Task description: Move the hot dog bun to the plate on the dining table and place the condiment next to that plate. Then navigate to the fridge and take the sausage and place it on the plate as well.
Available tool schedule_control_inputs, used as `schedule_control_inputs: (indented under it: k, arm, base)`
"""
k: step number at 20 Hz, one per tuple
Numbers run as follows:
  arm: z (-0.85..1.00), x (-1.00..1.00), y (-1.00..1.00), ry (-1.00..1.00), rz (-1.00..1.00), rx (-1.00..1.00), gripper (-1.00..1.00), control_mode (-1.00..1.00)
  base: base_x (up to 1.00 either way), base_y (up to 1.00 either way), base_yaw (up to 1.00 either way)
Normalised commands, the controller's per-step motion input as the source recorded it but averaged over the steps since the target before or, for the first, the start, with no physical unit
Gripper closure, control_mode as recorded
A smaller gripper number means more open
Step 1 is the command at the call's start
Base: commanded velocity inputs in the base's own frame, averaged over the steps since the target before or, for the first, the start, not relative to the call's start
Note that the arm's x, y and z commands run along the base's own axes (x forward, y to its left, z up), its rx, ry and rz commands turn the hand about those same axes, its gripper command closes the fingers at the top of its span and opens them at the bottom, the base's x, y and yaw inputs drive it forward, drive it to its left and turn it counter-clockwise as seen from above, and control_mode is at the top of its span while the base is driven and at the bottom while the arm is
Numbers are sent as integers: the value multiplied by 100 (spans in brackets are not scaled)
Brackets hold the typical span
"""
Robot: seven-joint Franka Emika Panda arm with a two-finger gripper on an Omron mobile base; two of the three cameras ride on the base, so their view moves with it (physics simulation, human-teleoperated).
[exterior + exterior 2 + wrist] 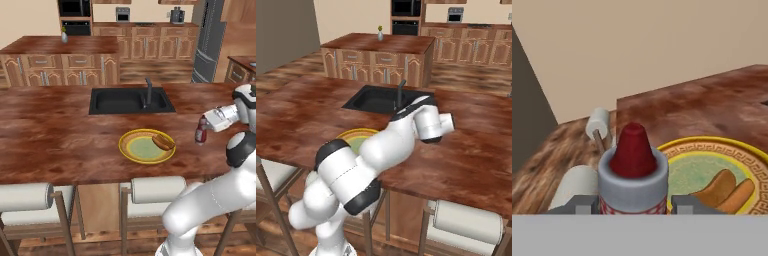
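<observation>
Small dark red condiment bottle, pale-collared, clamped in end effector just beside yellow-rimmed plate; tan bun already on plate. Remaining: set bottle on reddish-brown bench, fetch sausage.

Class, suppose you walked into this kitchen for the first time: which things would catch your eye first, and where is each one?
The white robot arm reaches over the long wooden table, its gripper shut on a red sauce bottle held just right of the plate. That bright yellow-rimmed plate sits near the table's front edge, in front of the black sink, with a hot dog bun lying on its right side.
</observation>
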Motion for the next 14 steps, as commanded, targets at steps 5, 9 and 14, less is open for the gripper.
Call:
schedule_control_inputs:
  k: [5,9,14]
  arm:
    - [-35,22,22,0,9,4,100,-100]
    - [-29,24,14,0,5,5,100,-100]
    - [-35,31,12,0,4,3,100,-100]
  base:
    - [0,0,0]
    - [0,0,0]
    - [0,0,0]
